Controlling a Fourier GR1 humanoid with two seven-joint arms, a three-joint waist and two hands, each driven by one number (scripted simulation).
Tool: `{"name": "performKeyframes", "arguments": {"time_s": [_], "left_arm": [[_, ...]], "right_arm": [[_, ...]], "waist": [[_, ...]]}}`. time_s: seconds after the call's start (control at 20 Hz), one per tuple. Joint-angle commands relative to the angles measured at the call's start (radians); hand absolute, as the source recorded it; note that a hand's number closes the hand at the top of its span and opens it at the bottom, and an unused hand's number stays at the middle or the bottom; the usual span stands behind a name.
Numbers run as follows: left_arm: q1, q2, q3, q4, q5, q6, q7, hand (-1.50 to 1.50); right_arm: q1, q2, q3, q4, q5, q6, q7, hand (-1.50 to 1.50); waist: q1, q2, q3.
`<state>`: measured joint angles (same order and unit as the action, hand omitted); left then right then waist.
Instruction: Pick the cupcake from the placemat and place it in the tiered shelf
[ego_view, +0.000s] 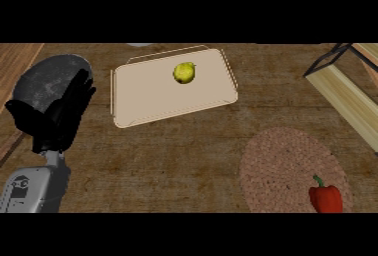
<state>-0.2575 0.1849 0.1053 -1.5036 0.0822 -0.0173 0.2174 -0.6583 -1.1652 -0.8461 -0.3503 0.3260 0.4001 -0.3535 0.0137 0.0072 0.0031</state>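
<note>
The cupcake is nowhere that we can find on the counter (184, 155); what lies on the round woven placemat (284, 165) is a red bell pepper (325, 197) with a green stem, sitting near the mat's lower right rim. We see the placemat in the lower right of the head view, on the brown, coarse-textured counter top.

Toward the top centre we find a beige tray (148, 100) with thin wire handles, set at a slight tilt, and on its upper part rests a yellow-green lemon (184, 73). At the upper right corner the tiered shelf (347, 95) comes into view, a pale wooden board held in a thin black frame, well apart from the placemat's pepper.

At the left we see the left hand (55, 117), black, raised with its fingers straight and pointing up, holding nothing; its grey forearm (33, 187) rises from the lower left edge. Behind the hand lies a dark grey round plate (44, 80), partly covered by the fingers. The right hand does not show in this view.
</note>
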Motion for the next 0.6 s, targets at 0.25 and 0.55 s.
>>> {"name": "performKeyframes", "arguments": {"time_s": [0.25, 0.55], "left_arm": [[0.039, 0.007, 0.013, -0.038, 0.015, -0.006, 0.011, 0.00], [0.013, 0.035, 0.058, 0.011, 0.038, -0.021, 0.001, 0.00]], "right_arm": [[0.139, -0.204, -0.095, 0.154, -0.081, 0.260, -0.107, -1.50], [0.266, -0.199, -0.088, 0.115, -0.080, 0.361, -0.297, -1.50]], "waist": [[-0.008, -0.003, 0.004], [-0.033, -0.002, 0.007]]}}
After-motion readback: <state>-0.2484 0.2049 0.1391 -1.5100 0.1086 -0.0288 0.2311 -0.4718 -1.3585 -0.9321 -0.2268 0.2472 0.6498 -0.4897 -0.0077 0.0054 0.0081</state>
